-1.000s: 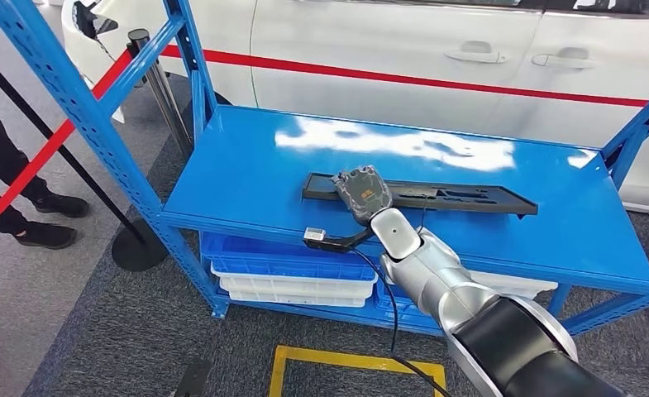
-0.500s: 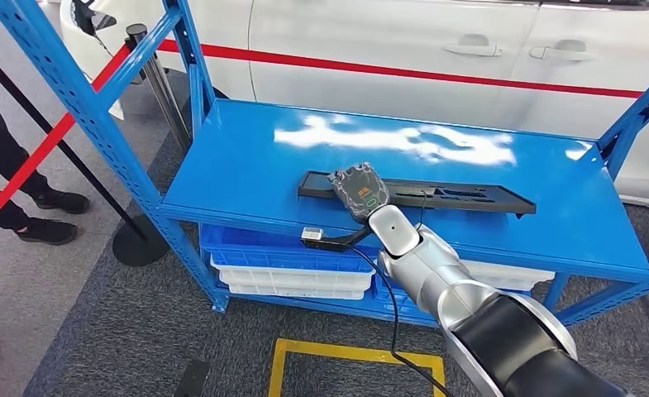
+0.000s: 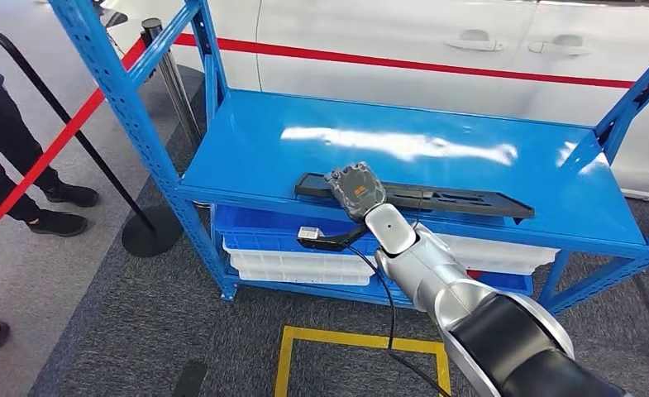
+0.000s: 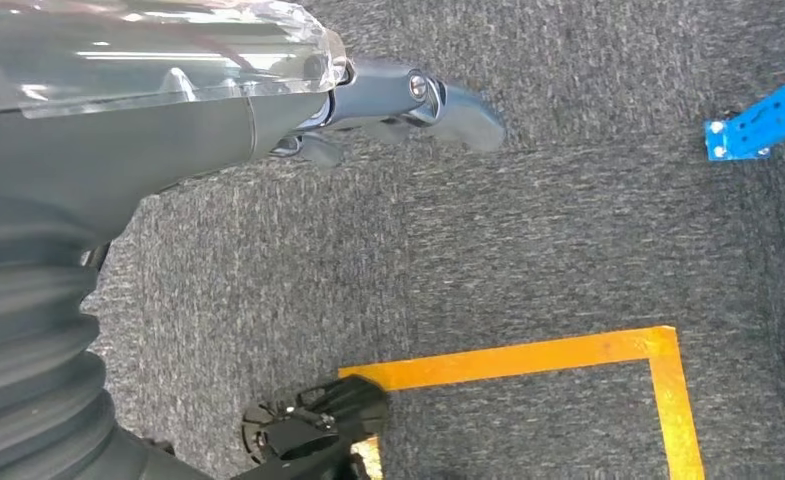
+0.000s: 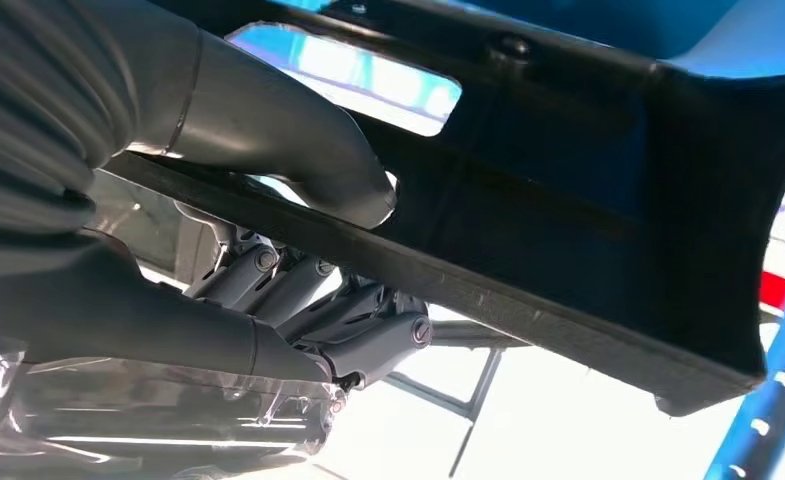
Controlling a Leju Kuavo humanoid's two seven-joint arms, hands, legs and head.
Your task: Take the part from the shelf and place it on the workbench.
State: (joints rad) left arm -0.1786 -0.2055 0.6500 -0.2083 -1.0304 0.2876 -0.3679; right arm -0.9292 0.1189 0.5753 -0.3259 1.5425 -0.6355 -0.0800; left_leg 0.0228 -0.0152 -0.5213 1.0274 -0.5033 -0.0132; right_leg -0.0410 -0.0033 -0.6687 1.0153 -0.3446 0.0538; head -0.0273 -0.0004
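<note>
**A:** From the head view, where do you stand?

**Me:** Early. My right hand (image 3: pixel 356 191) has hold of the part (image 3: pixel 436 198), a long black piece lying along the front of the blue shelf (image 3: pixel 263 149). I judge it is not yet clear of the shelf. Carrying it off and setting it on the workbench are both left, and I see no workbench from here.

**A:** And the room?

**Me:** A white car (image 3: pixel 403 41) with a red barrier belt in front of it stands behind the shelf, white trays (image 3: pixel 296 269) below it, grey carpet with a yellow square (image 3: pixel 354 347), a person (image 3: pixel 7 141) beside a red barrier (image 3: pixel 48 153).

**A:** Left wrist?

**Me:** My left hand (image 4: pixel 388 100) hangs over the carpet, holding nothing, its fingers loosely curled; I can't tell more.

**A:** Right wrist?

**Me:** The thumb (image 5: pixel 298 150) presses one face of the part's edge, the fingers (image 5: pixel 318 310) the other. The grip looks firm.
</note>
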